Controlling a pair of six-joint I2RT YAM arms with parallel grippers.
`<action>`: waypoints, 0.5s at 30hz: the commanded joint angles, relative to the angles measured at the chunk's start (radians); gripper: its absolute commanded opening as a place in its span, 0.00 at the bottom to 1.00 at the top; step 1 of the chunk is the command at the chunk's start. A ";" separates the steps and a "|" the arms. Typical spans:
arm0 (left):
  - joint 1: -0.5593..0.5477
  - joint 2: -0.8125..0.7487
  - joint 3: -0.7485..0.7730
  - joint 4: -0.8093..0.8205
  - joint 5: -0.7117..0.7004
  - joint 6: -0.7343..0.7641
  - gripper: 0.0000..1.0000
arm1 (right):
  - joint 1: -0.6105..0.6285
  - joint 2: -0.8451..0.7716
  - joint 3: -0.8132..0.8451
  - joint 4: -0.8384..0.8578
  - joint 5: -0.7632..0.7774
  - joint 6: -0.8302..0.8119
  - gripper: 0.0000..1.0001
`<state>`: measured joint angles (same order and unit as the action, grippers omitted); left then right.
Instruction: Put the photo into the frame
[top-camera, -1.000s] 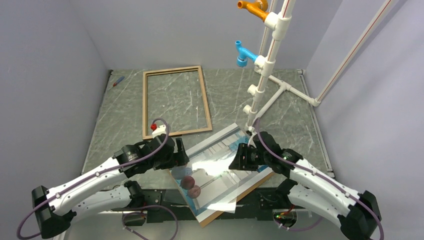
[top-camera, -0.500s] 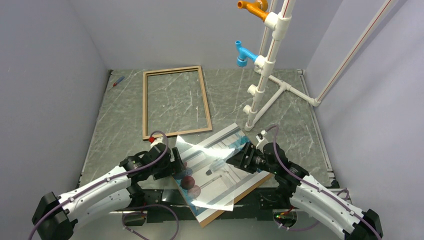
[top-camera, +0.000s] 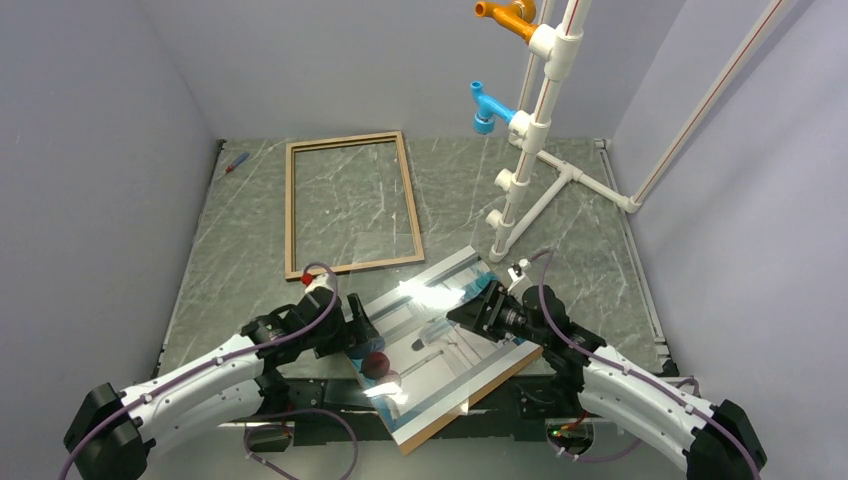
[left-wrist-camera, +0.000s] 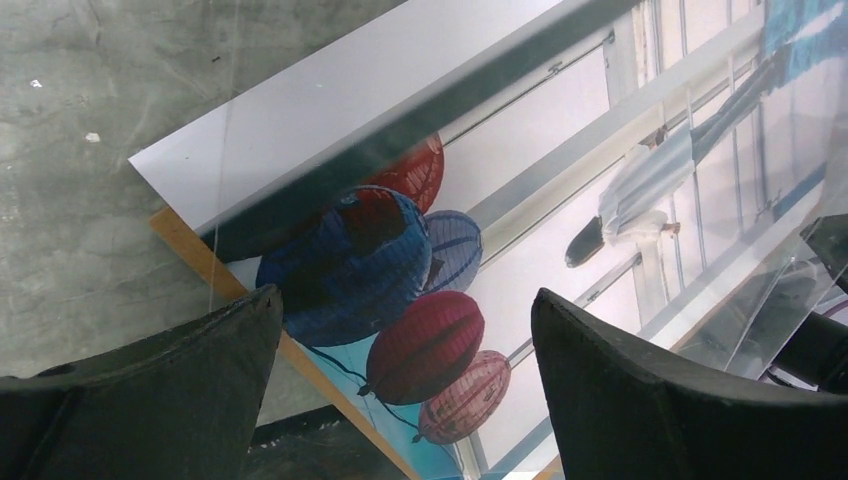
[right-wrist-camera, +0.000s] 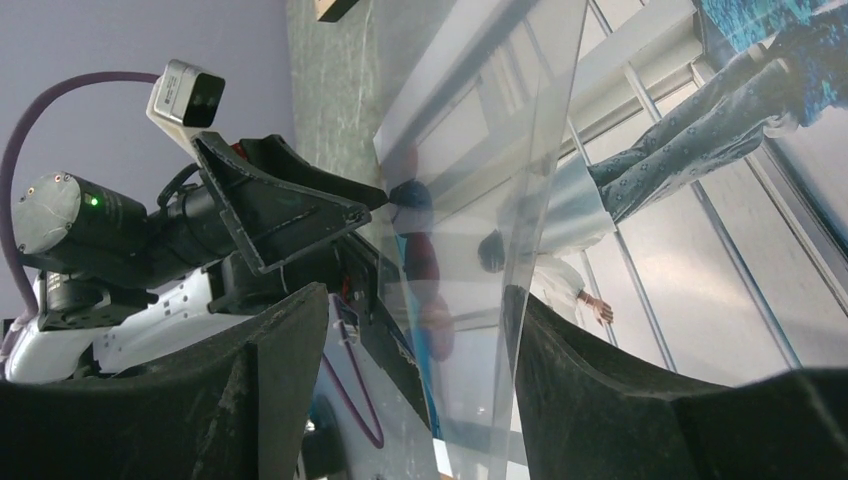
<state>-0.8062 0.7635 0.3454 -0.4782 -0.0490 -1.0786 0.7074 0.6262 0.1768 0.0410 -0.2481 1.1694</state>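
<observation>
The photo (top-camera: 440, 340) is not yet in the frame (top-camera: 291, 210), which lies empty well beyond the left gripper (left-wrist-camera: 405, 310). The photo lies between both grippers, under a clear sheet (right-wrist-camera: 470, 150). Both arms reach low toward it; the left jaws are spread wide, and the right gripper (right-wrist-camera: 420, 300) has its jaws apart around the sheet's edge, not pinching it

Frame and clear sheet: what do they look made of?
Frame: light brown wood, matte, judging by colour and thin rails. Clear sheet: glossy transparent plastic or glass, cannot tell which; the photo shows through it under bright glare.
</observation>
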 joint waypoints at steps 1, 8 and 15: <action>0.003 0.011 -0.029 0.043 0.025 -0.017 0.97 | 0.001 0.044 -0.014 0.175 -0.054 0.010 0.67; 0.004 0.010 -0.044 0.064 0.038 -0.022 0.97 | 0.001 0.099 -0.024 0.246 -0.087 0.009 0.67; 0.003 0.000 -0.038 0.055 0.031 -0.018 0.96 | 0.001 0.103 0.002 0.148 -0.048 -0.020 0.71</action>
<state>-0.8062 0.7628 0.3233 -0.4088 -0.0231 -1.0901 0.7010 0.7471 0.1513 0.2089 -0.2867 1.1679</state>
